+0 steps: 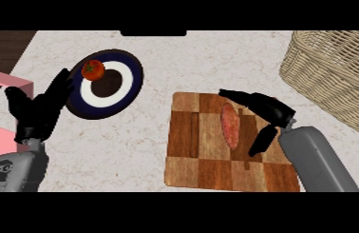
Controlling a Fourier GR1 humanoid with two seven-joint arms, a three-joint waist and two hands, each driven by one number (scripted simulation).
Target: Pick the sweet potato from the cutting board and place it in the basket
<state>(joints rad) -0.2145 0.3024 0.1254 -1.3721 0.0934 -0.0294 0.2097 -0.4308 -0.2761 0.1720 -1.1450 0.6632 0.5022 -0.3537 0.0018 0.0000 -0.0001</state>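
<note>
1. Your right robot hand (pixel 270 114) hangs open over the cutting board (pixel 203 156), fingers and thumb spread just to the right of the sweet potato (pixel 230 124), grasping nothing yet.
2. The sweet potato's long axis runs away from you.
3. The basket (pixel 322 75) stands beyond, to the right.
4. Your left robot hand (pixel 38 111) rests open beside the plate (pixel 129 87) with the tomato (pixel 92 69).

I see the sweet potato (pixel 230 124) on the board (pixel 203 165), basket (pixel 324 70) far right, plate (pixel 119 92) with tomato (pixel 92 70) far left.

Reddish sweet potato (pixel 230 124) lying lengthwise on cutting board (pixel 203 151); wicker basket (pixel 322 70) well apart.
</note>
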